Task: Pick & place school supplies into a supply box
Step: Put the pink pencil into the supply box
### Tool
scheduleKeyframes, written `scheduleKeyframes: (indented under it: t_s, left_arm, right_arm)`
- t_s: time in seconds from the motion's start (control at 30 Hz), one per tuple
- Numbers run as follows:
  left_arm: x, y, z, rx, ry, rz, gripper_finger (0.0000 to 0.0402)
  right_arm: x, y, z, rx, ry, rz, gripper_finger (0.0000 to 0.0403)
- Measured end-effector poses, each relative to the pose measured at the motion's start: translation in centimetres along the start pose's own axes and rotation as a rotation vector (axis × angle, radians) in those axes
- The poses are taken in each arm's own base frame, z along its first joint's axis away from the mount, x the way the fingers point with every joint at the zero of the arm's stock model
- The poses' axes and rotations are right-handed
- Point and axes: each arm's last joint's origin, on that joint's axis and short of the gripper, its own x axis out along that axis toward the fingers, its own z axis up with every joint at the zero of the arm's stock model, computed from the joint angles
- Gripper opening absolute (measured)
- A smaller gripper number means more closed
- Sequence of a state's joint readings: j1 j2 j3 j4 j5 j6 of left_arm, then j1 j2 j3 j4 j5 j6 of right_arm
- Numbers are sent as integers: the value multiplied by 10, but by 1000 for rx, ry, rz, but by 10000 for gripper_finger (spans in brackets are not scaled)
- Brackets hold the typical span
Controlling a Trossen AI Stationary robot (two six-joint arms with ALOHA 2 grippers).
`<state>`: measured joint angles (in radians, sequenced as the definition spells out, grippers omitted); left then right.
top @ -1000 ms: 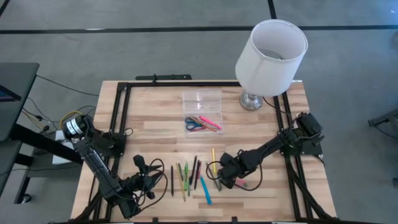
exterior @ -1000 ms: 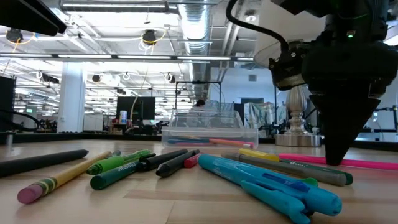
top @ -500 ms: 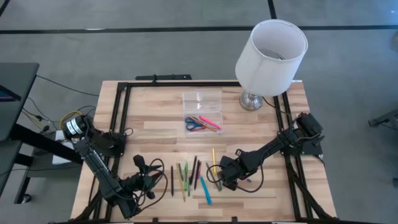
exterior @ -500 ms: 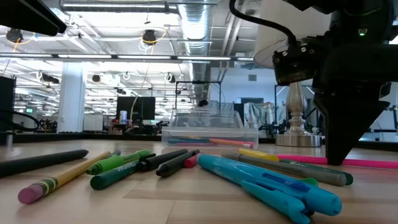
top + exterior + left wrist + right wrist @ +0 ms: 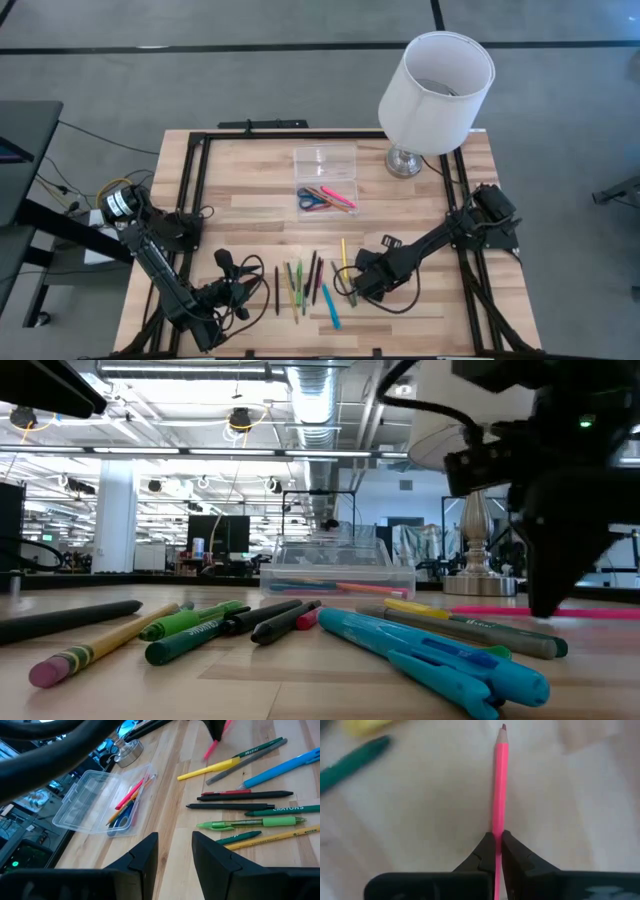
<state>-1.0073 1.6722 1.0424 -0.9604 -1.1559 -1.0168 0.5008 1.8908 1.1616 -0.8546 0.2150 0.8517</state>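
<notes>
Right claw is clamping a pink pencil between its fingertips; the right wrist view is showing the pencil running straight out from the pinched jaws, gripped away from its tip, so the free length is pointing forward. In the high view this claw is sitting low over the near-right part of the table, at the right end of the loose row of pens and pencils. In the low view the pink pencil is appearing to hang level just above the wood, which I judge as a lift just beginning; contact with the table cannot be ruled out. Left claw is waiting with its fingers apart and holding nothing, parked at the near-left of the table and looking across the remaining supplies toward the supply box. The box is lying open at the table's centre-back, beside the base of the lamp, already holding blue-handled scissors and some pink and orange items. Its open position is leaving a clear drop from above. Most supplies are lying outside it, so the task is reading as early-to-middle.
</notes>
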Motion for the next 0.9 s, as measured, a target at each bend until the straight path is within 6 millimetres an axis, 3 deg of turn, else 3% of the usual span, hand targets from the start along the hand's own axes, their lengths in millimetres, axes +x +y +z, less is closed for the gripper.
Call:
scheduleKeyframes:
  t_s: [0.33, 0.47, 0.63, 0.9]
  left_arm:
    - [0, 0, 0, 2, 8, -4, 114]
    - [0, 0, 0, 3, 9, -4, 114]
    - [0, 0, 0, 6, 9, -4, 114]
    - [0, 1, -1, 22, 13, 3, 114]
  right_arm:
    - [-36, 0, 15, -27, -70, -109, 0]
    - [-51, -1, 30, -48, -149, -144, 0]
    - [-62, -15, 58, -67, -234, -176, 0]
    - [-57, -53, 110, -80, -324, -152, 0]
